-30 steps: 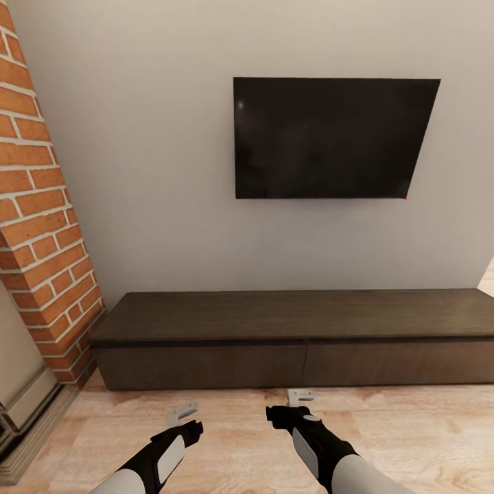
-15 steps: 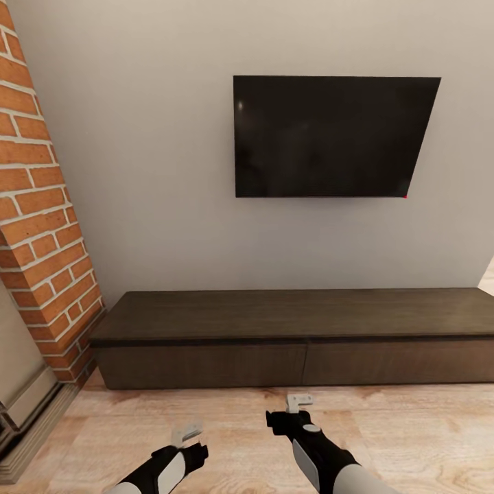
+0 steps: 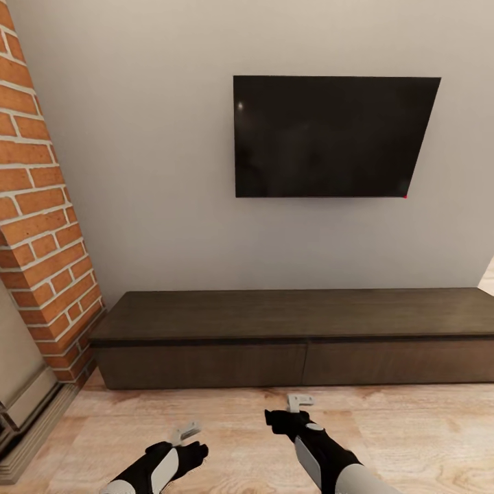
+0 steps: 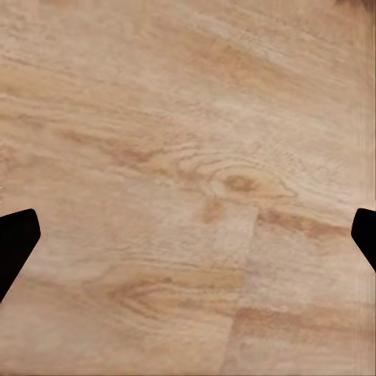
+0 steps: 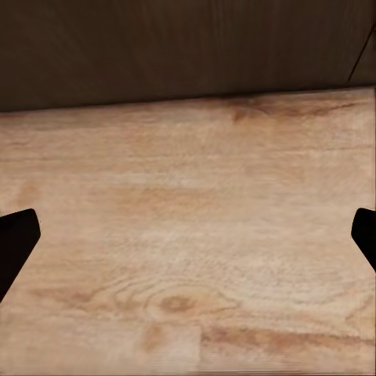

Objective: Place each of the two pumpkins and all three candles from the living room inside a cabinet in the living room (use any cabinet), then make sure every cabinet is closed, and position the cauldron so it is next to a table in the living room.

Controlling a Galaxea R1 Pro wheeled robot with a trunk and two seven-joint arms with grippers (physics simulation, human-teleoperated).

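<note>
cabinet [image 3: 295,343]: drawers shut, just ahead | left tool [image 3: 186,433], right tool [image 3: 299,401]: released, empty

Head camera faces the cabinet [image 3: 288,336] from above — wrist cameras look close at the floor [image 4: 188,157].

The left gripper [image 3: 186,433] sits lower and nearer the robot than 1 s ago, when it hung close to the cabinet [image 3: 295,339] front; most of that drop comes in the 1st half-second, with only a slight further pull back and to the left since. Less of the left arm shows now. The right gripper [image 3: 300,401] is a little lower than 1 s ago and barely different from 0.5 s ago. In both wrist views the dark fingertips [image 4: 16,243] [image 5: 16,243] stand wide apart over the floor [image 3: 240,439].
</note>
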